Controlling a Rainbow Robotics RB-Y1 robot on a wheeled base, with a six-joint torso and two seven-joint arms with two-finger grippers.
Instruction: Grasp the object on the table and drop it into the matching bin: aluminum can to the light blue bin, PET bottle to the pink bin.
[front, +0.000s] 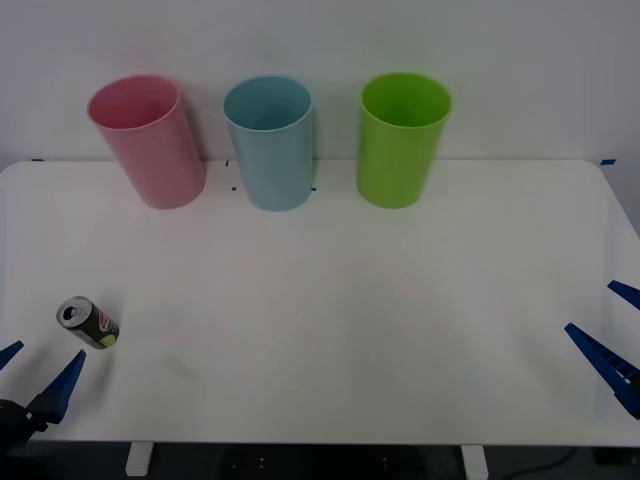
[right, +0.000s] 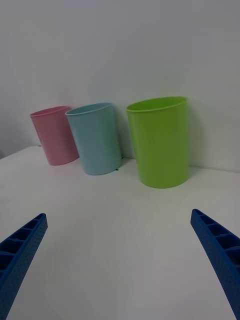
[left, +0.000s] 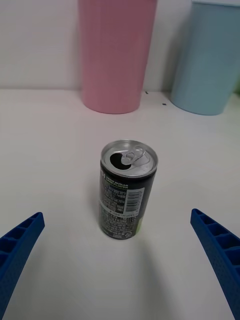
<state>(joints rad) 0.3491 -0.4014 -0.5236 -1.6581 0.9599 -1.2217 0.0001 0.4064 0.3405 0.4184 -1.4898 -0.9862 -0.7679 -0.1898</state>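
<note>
Can (front: 88, 323) stands upright near the table's (front: 340, 330) front-left corner, well apart from the three bins at the far edge. I see its silver top with the tab opening facing up, dark body below, and a yellow-green patch low on the side. In the left wrist view the can (left: 128, 195) sits on the white surface between my left gripper's two blue fingers (left: 17, 247) — they are spread wide, one at each lower corner, and neither touches it. From the front, the left gripper (front: 35, 372) sits at the table's front-left edge, just beside the can and a little nearer to me.

Pink bin (front: 148, 140) is farthest left in the row, blue bin (front: 269, 142) stands next to it, and green bin (front: 402, 138) is on the right with a wider gap between it and the blue one. All three are upright with open mouths. Behind the can in the left wrist view I make out the pink bin (left: 116, 55) and blue bin (left: 210, 57) against the wall.

My right gripper (front: 620, 340) waits at the front-right edge of the table, fingers parted with nothing between them — its wrist view looks across bare tabletop to the green bin (right: 159, 142), with the blue (right: 96, 137) and pink (right: 54, 134) beyond it.
</note>
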